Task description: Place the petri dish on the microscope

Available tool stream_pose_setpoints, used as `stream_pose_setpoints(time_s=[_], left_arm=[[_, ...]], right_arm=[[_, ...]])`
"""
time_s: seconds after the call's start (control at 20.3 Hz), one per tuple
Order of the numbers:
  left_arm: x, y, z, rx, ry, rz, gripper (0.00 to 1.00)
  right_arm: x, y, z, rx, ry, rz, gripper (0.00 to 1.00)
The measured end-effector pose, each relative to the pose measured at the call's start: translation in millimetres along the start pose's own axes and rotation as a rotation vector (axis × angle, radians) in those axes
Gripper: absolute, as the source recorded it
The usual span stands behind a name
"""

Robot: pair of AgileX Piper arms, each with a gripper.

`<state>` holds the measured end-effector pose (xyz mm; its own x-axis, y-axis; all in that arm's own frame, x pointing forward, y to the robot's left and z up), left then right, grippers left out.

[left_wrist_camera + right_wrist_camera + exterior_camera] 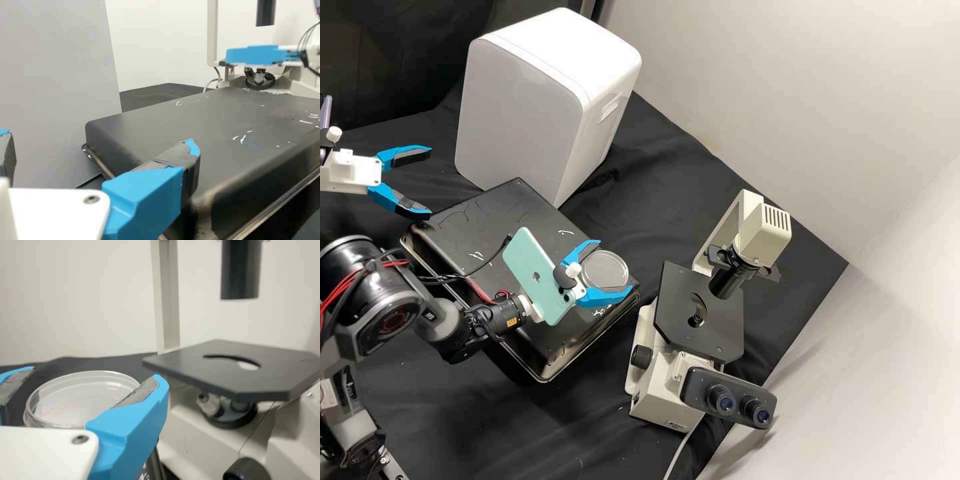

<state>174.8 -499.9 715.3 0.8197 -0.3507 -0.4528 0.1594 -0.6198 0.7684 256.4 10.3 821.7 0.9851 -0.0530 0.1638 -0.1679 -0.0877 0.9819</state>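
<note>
The right gripper (613, 265) is squeezing the petri dish (605, 270) between its blue fingers, at the black tray's (473, 227) corner. The microscope (700, 313) is sitting at four o'clock from the dish. The left gripper (427, 183) is hanging wide open at ten o'clock.

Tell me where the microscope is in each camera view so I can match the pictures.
High view: the microscope stands at the picture's right, next to the black tray.
Left wrist view: the microscope is far off, past the tray's far edge.
Right wrist view: the microscope is close, just beyond the petri dish.
Shared landmark: its white upright pillar.
</note>
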Motion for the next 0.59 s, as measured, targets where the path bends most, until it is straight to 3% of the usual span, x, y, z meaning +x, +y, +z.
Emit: stream_pose_setpoints(time_s=[0.2,0.39,0.59], left_arm=[[0.0,0.0,0.0,0.000,0.000,0.000,1.00],[0.0,0.0,0.0,0.000,0.000,0.000,1.00],[0.6,-1.8,-0.4,-0.001,0.002,-0.009,1.00]], right_arm=[[-5.3,14.4,-3.5,0.031,0.029,0.037,0.00],[-9.3,24.1,-2.0,0.046,0.033,0.065,0.00],[-9.7,27.2,-0.9,0.039,0.034,0.072,0.00]])
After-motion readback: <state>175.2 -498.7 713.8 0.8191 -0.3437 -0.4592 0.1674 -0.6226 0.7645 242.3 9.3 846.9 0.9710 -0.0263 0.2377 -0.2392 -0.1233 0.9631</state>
